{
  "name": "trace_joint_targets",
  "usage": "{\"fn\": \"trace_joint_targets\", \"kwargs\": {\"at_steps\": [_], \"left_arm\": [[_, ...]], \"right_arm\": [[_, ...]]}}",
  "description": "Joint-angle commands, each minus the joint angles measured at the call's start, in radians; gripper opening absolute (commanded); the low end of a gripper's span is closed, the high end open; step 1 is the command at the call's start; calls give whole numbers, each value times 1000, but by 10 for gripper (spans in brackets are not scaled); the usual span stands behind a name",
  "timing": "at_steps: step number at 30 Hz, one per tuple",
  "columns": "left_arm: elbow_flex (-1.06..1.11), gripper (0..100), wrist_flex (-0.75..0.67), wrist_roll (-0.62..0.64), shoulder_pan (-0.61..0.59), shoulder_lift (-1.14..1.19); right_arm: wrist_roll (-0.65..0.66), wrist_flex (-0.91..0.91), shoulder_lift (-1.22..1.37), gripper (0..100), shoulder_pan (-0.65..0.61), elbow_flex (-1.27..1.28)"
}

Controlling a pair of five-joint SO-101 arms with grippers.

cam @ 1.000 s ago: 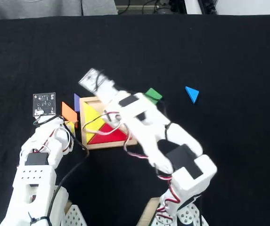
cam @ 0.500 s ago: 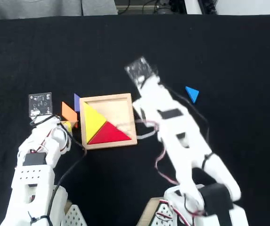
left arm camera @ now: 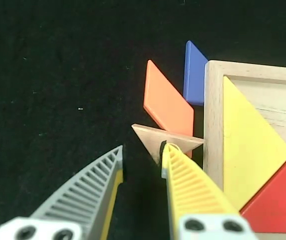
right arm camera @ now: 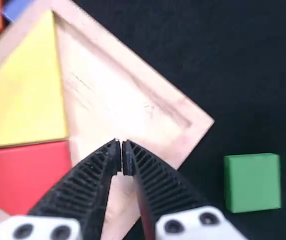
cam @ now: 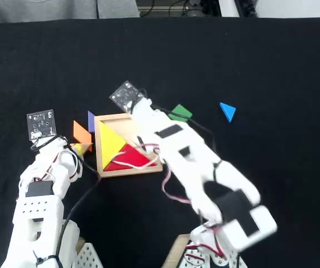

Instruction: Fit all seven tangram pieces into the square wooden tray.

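Square wooden tray [cam: 127, 171] left of centre on the black table [cam: 271, 61], with a yellow triangle [cam: 110, 144] and a red triangle [cam: 127, 159] already seated in its near-left half, bare floor elsewhere. Just outside its left wall: an orange parallelogram [cam: 81, 133], a blue piece [cam: 91, 121] and a small pale triangle [left arm camera: 165, 140], the last touching or perhaps slightly overlapping the orange one; hard to tell. Near the tray's far right corner, a green square [cam: 181, 113]; farther right, well apart, a blue triangle [cam: 227, 111].

Left gripper [left arm camera: 143, 147] low at the small pale triangle, jaws apart, one fingertip over its near edge, the other over bare cloth. Right gripper [right arm camera: 121, 145] over the tray's bare floor, jaws together on nothing.

Likely trouble from here:
- Risks nipping only a corner on closing, then flicking the triangle against the tray wall or under the orange parallelogram.
- Risks a clash of arms, with the right one lying across the very space needed for placing.
- Risks unseating the two fitted triangles through a low sweep of closed jaws.
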Motion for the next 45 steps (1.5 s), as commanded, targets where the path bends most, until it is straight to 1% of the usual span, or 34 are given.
{"fn": "trace_joint_targets", "kwargs": {"at_steps": [1,5,10,16,19,24,27,29,38,41,45], "left_arm": [[-35,137,-21,9,-12,-2],[-35,137,-20,9,-12,-2],[-35,137,-21,9,-12,-2],[-35,137,-21,9,-12,-2],[-35,137,-21,8,-7,-2],[-35,137,-21,8,-5,-2],[-35,137,-21,8,-5,-2],[-35,137,-21,8,-2,-2],[-35,137,-23,8,1,0],[-35,137,-23,8,1,0],[-47,139,-34,8,1,3]], "right_arm": [[-6,117,85,11,32,-163],[-2,232,166,11,63,-236],[-2,249,148,11,121,-245],[6,302,114,11,103,-188],[87,331,107,11,92,-168],[124,344,67,11,98,-134],[213,423,41,11,95,-133],[245,462,31,11,94,-131],[230,468,25,11,92,-133],[235,497,25,11,92,-140],[221,520,-41,11,110,-157]]}}
